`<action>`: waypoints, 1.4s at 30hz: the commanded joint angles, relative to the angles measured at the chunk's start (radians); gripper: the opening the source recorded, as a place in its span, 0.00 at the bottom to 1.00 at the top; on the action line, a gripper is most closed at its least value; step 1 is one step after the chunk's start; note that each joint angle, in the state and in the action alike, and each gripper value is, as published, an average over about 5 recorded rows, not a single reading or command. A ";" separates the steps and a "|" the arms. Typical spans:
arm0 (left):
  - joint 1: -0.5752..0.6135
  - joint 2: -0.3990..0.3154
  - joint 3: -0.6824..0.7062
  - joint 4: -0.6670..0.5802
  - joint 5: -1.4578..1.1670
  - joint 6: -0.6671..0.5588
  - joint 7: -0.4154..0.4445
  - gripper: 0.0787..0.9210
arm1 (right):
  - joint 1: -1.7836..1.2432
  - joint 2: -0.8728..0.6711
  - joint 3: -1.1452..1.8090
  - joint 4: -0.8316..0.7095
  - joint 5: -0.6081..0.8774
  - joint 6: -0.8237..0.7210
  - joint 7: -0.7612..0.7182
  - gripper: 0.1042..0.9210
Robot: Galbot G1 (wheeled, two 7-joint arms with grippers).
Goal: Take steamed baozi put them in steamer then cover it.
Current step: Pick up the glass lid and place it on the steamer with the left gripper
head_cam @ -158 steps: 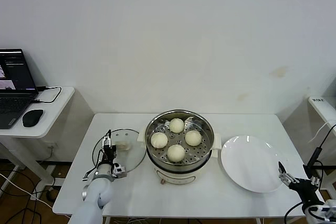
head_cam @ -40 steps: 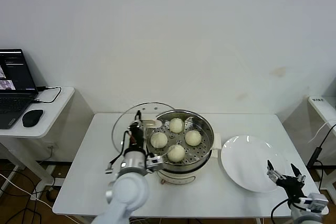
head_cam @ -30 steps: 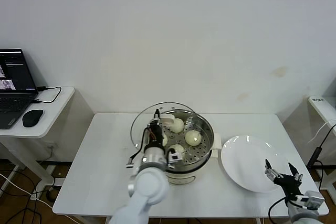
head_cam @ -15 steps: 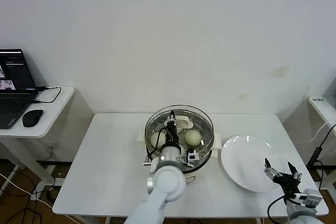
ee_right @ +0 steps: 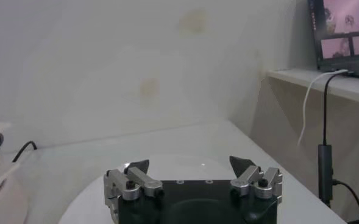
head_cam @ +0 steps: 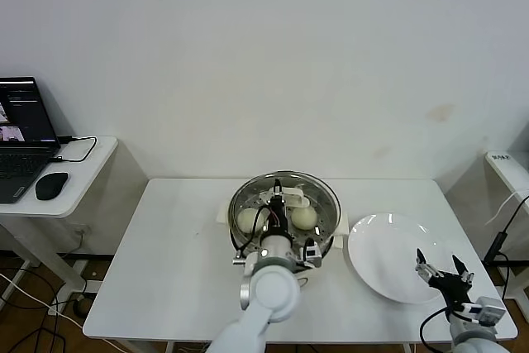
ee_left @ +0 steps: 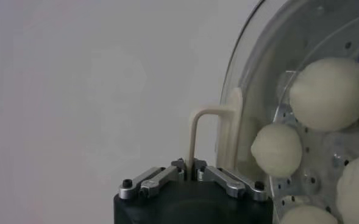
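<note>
Cover (head_cam: 285,204) over steamer (head_cam: 331,241), left hand (head_cam: 278,194) gripping

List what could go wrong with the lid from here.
1. The left gripper pinches only the thin handle of the glass lid, so the lid could swing or slip.
2. Lowered off-centre, its rim may catch the steamer edge and sit crooked.
3. It could press on the buns underneath.

The right gripper waits open by the plate.

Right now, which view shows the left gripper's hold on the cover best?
The left wrist view: the left gripper is shut on the cover's cream handle. The head view shows it from farther off; the right wrist view misses it.
</note>
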 commanded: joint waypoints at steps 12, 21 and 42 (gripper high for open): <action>0.006 -0.007 -0.014 0.020 0.014 0.000 -0.005 0.08 | 0.001 0.003 0.004 -0.005 -0.006 0.006 -0.002 0.88; 0.010 -0.005 -0.022 0.037 0.008 -0.002 -0.036 0.08 | -0.005 0.006 0.011 -0.001 -0.007 0.008 -0.005 0.88; 0.026 -0.005 -0.027 0.051 -0.025 -0.034 -0.091 0.08 | -0.010 0.008 0.016 -0.001 -0.009 0.017 -0.014 0.88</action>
